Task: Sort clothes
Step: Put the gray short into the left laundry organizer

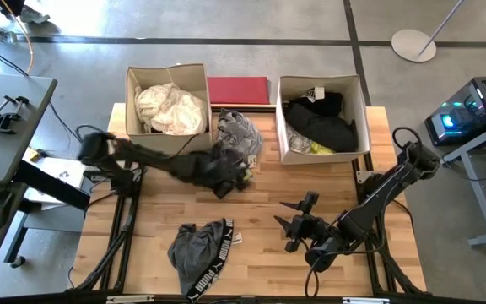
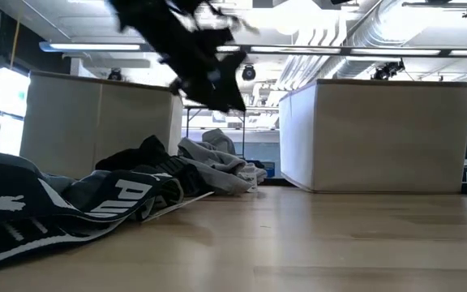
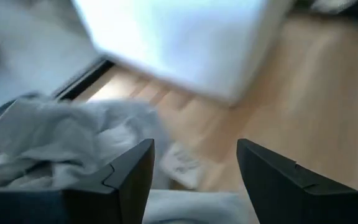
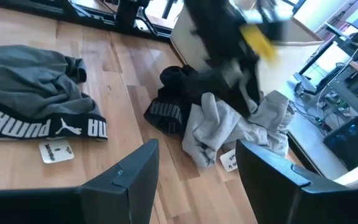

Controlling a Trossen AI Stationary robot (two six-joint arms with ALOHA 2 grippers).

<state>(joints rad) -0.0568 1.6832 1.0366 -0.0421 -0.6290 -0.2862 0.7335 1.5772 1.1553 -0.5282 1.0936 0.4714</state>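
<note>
The left gripper (image 1: 226,173), fingers spread and empty, hovers directly over the crumpled grey cotton garment (image 1: 240,133); the right gripper (image 1: 294,224), also open, waits farther off.

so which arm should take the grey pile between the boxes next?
Left. Its pincer hangs open right over the grey garment between the boxes. The right pincer waits open nearer the front edge, closer to the PUMA garment.

Grey garment with black PUMA waistband (image 1: 199,253) lettered white — cream-white clothes (image 1: 170,108) in one tan box, black clothes (image 1: 323,122) in the other.
</note>
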